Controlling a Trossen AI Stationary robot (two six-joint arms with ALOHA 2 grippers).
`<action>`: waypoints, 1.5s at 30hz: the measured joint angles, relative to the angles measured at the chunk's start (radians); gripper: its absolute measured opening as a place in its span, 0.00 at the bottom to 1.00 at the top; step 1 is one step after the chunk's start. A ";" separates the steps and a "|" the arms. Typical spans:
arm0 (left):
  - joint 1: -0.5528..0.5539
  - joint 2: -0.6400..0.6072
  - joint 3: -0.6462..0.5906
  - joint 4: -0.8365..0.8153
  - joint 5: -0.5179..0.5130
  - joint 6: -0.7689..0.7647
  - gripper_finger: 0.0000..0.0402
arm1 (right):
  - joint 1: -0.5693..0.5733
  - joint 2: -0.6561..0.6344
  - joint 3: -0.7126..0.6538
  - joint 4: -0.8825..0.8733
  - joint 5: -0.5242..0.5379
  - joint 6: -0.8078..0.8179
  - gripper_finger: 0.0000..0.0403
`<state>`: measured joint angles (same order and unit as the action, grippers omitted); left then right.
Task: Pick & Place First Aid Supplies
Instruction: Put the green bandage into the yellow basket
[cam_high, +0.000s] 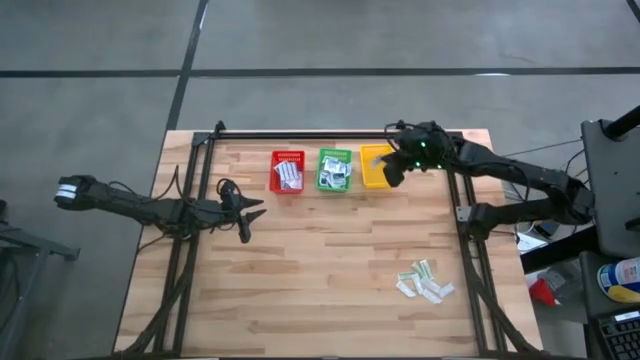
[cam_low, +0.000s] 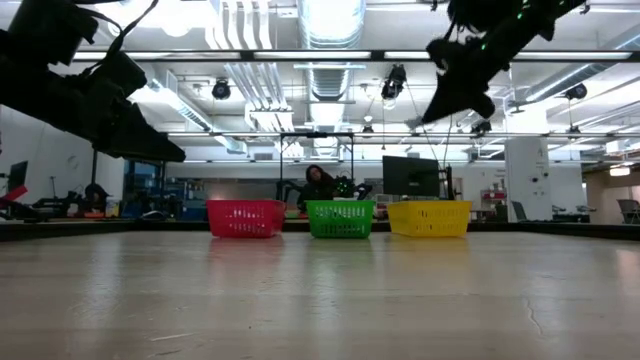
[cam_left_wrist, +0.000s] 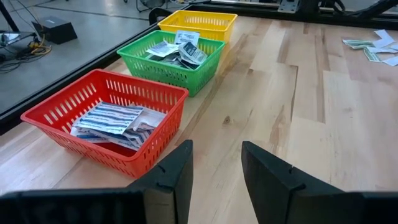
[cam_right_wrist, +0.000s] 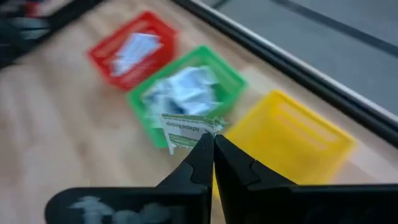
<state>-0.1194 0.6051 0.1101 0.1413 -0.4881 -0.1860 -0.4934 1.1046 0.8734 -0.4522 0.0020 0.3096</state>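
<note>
Right claw closed on a pale green-beige strip packet, raised above the tabletop over the yellow basket, near its edge toward the green basket. Packet pinched by one end at the fingertips; its long axis runs sideways out from the tips, roughly level, free end toward the green basket.

Left claw open, holding nothing, low over the tabletop in front of the red basket.

Red basket holds oblong striped packets; green basket holds small square packets. Loose pile of strips lies on the tabletop's near right part, well apart from both claws.
</note>
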 joint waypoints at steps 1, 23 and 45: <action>0.000 0.000 0.000 0.000 0.000 0.000 0.33 | -0.018 0.014 0.000 0.000 0.012 0.001 0.02; 0.000 0.000 0.000 0.000 0.000 -0.001 0.33 | -0.127 0.401 0.023 -0.023 0.029 -0.095 0.02; 0.000 0.000 0.000 0.000 -0.003 -0.009 0.33 | -0.127 0.628 0.352 -0.242 0.023 -0.325 0.25</action>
<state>-0.1194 0.6049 0.1099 0.1413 -0.4911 -0.1951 -0.6202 1.7326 1.2255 -0.6943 0.0248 -0.0155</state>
